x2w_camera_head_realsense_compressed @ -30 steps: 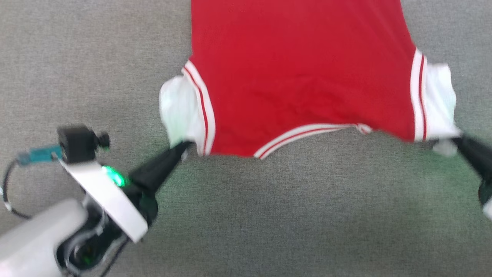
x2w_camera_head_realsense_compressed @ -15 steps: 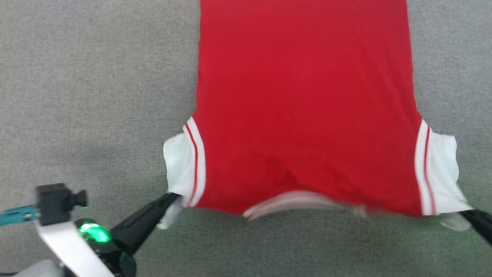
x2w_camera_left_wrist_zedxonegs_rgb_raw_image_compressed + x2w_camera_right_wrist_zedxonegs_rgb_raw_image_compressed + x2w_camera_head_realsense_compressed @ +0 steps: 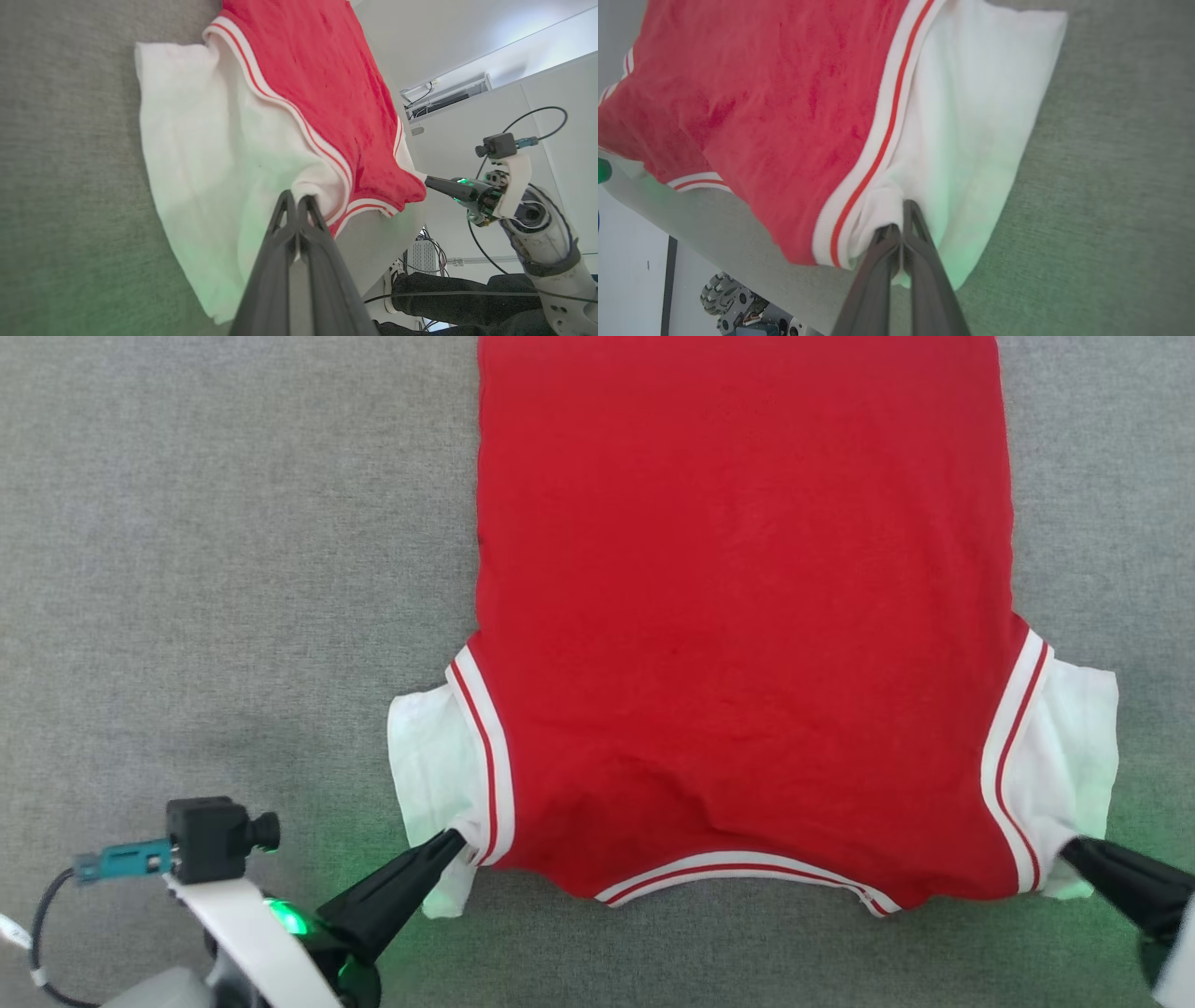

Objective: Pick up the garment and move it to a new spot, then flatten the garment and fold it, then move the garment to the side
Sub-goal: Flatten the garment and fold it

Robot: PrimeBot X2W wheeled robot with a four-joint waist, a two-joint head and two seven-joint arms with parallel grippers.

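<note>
The garment (image 3: 738,616), a red shirt with white sleeves and red-and-white striped trim, lies spread on the grey surface with its plain side up and its collar end nearest me. My left gripper (image 3: 456,840) is shut on the white sleeve at the shirt's near-left shoulder; the left wrist view shows its tips (image 3: 296,200) pinching that white fabric of the garment (image 3: 243,116). My right gripper (image 3: 1067,847) is shut on the white sleeve at the near-right shoulder, its tips (image 3: 900,215) bunching cloth of the garment (image 3: 794,93). No printed characters are visible.
The grey felt-like table top (image 3: 215,569) extends left and right of the shirt. Its near edge shows in both wrist views. A person's dark trousers and shoe (image 3: 448,298) and cables sit beyond that edge, as does a wheeled base (image 3: 738,303).
The view shifted. Both grippers, still shut on the sleeves, have drawn the shirt toward me, and its body now lies flatter and straighter on the table.
</note>
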